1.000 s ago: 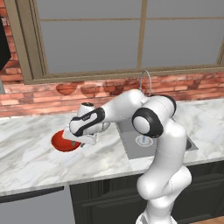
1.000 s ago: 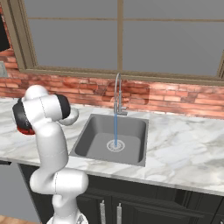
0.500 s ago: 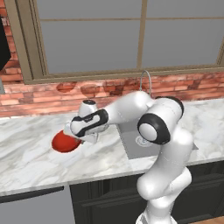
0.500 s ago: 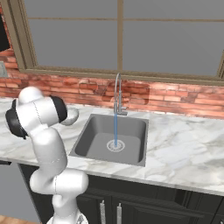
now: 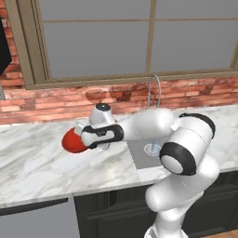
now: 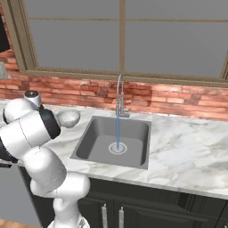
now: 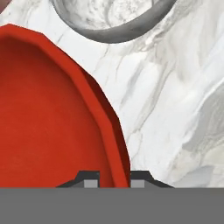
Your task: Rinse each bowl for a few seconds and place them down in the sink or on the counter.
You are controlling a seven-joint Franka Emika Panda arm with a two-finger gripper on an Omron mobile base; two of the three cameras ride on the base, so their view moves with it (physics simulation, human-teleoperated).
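Observation:
In the left base view the glossy red bowl hangs tilted just over the white marble counter, left of the sink. My gripper holds it by its right edge. The hand view shows the red bowl's rim running between the two dark fingertips of the gripper, which is shut on it. The white speckled bowl lies on the counter just past the red one. In the right base view this bowl sits left of the sink.
Water runs in a thin stream from the tall curved faucet onto the round drain. A brick wall and a window back the counter. The marble stretches wide to the right of the sink.
The fingers closed on the red bowl's rim. The bowl has since come up a little off the counter and tipped.

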